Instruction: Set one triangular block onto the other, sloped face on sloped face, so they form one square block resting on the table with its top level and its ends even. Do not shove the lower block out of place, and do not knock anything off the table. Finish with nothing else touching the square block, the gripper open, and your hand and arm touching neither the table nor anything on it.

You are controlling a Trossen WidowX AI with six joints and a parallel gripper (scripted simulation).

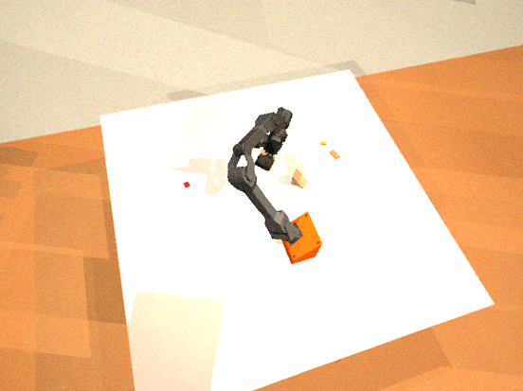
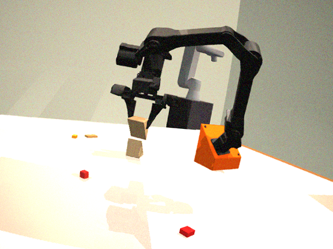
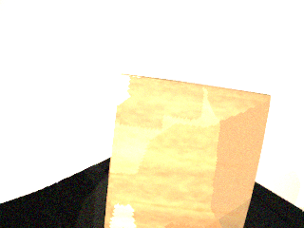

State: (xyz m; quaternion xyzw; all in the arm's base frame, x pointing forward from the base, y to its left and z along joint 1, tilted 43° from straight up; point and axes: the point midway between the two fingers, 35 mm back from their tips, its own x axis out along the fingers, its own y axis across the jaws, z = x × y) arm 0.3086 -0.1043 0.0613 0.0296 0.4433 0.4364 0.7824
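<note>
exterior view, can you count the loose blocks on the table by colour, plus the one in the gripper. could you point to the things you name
red: 2, near block (image 1: 186, 184) (image 2: 187, 232) and far block (image 2: 84, 174)
yellow: 1, small block (image 1: 323, 143) (image 2: 74, 136)
tan: 3, held triangular block (image 1: 267, 152) (image 2: 137, 127) (image 3: 166, 157), lower triangular block (image 1: 299, 178) (image 2: 134, 148), flat block (image 1: 334, 154) (image 2: 91, 136)
total: 6
</note>
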